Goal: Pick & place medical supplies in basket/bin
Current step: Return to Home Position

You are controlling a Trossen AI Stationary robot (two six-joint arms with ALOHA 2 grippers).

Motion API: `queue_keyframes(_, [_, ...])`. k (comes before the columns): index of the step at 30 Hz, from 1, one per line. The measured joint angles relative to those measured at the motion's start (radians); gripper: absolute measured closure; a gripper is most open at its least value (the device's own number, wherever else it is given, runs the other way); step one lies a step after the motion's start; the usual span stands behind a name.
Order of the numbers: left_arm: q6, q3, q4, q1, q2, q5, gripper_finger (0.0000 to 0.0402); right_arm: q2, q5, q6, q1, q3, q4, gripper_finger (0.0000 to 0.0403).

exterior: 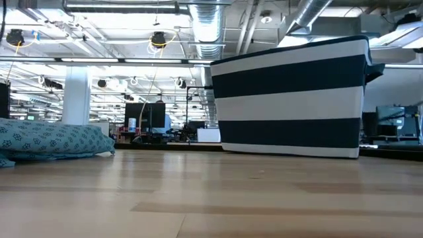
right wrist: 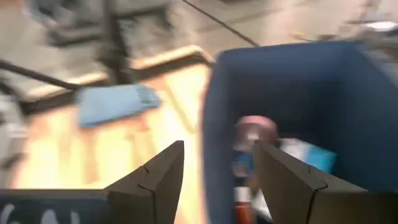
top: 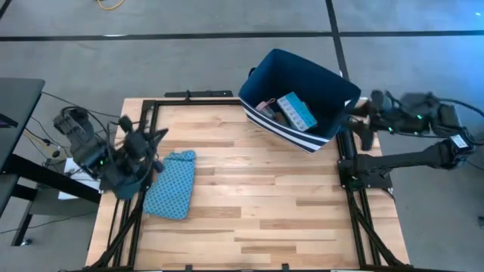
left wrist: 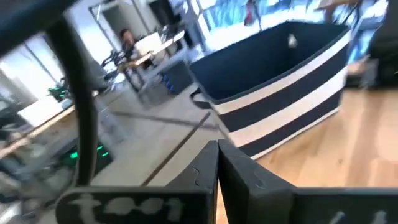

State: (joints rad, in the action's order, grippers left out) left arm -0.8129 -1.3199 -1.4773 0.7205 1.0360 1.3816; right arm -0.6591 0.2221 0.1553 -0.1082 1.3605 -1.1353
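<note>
Right hand (right wrist: 217,148): fingers apart, nothing between them, held just beside the rim of the large dark navy soft-sided bin with white stripes (top: 321,83).

Inside the bin, ahead of and below this hand: long light-blue pill organizer (top: 296,111), with a pink round roll (right wrist: 255,127) close beside it.

Left hand (left wrist: 217,152): fingers pressed together, empty. The bin stands well apart, ahead of it.

Teal patterned cloth pouch (top: 170,185) lies flat on the wooden counter (top: 257,204), just beside the left hand.

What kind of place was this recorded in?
Probably an open-plan office or lab: exposed silver ceiling ducts, distant desks with dark monitors, and a black-framed light wooden table.
</note>
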Motion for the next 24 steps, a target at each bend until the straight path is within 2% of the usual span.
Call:
queue_keyframes(3, [-0.079, 0.214, 0.106, 0.075, -0.097, 0.035, 0.0401, 0.199, 0.002, 0.018, 0.095, -0.173, 0.143, 0.0225])
queue_keyframes(5, [-0.117, 0.329, 0.196, 0.132, -0.159, 0.065, 0.0401, 0.335, -0.035, -0.010, 0.139, -0.277, 0.257, 0.0228])
queue_keyframes(8, [-0.142, 0.459, 0.334, 0.223, -0.237, 0.159, 0.0401, 0.505, -0.078, -0.021, 0.180, -0.438, 0.416, 0.0230])
queue_keyframes(11, [-0.144, 0.531, 0.410, 0.304, -0.290, 0.187, 0.0401, 0.652, -0.095, -0.030, 0.188, -0.579, 0.483, 0.0230])
queue_keyframes(15, [-0.139, 0.551, 0.465, 0.362, -0.316, 0.190, 0.0401, 0.644, -0.093, -0.046, 0.185, -0.660, 0.415, 0.0230])
queue_keyframes(17, [-0.136, 0.542, 0.468, 0.380, -0.325, 0.190, 0.0401, 0.597, -0.090, -0.055, 0.185, -0.670, 0.503, 0.0230])
queue_keyframes(20, [-0.134, 0.536, 0.513, 0.393, -0.332, 0.189, 0.0401, 0.551, -0.095, -0.064, 0.185, -0.726, 0.542, 0.0230])
queue_keyframes(22, [-0.103, 0.535, 0.570, 0.393, -0.322, 0.153, 0.0401, 0.538, -0.098, -0.107, 0.187, -0.764, 0.664, 0.0230])
queue_keyframes(24, [-0.032, 0.535, 0.665, 0.393, -0.301, 0.102, 0.0402, 0.535, -0.104, -0.132, 0.192, -0.808, 0.710, 0.0230])
